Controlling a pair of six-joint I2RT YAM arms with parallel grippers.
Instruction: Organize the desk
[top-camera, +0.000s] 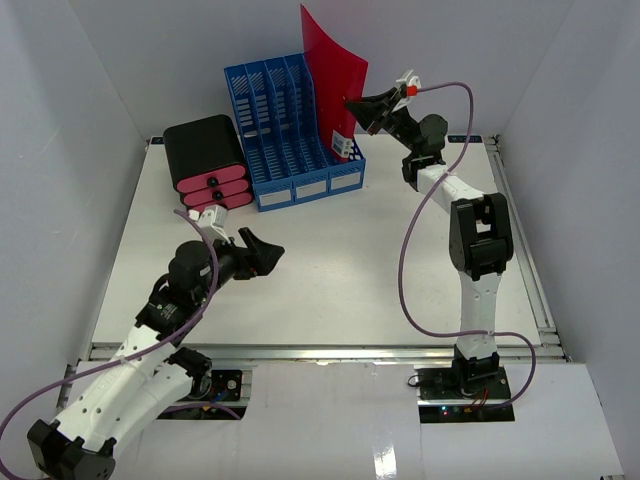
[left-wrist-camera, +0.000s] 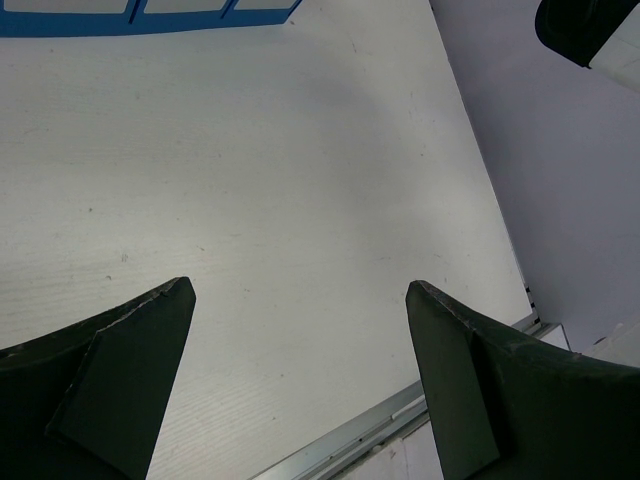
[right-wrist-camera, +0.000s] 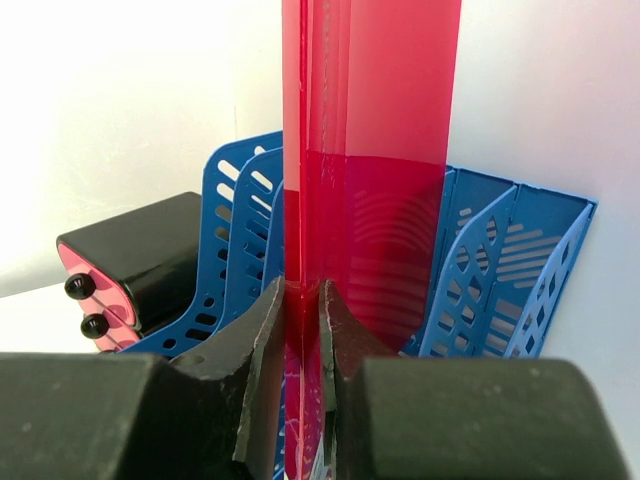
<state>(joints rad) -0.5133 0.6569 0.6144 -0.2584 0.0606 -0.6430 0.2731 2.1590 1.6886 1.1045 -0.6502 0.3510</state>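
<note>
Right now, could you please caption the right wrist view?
Jaws of the right gripper pinch a red folder upright at the blue file rack.

The left end effector (top-camera: 270, 256) and right end effector (top-camera: 352, 104) are black wedges on white-linked, black-jointed arms (top-camera: 478, 290) with purple cables (top-camera: 405, 270).

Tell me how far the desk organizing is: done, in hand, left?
Done: blue file rack and black drawer unit stand together at the desk's far edge. In hand: the right gripper pinches the red folder upright at the rack's right end. Left: probably seat and release it; the left gripper hangs open, empty.
</note>
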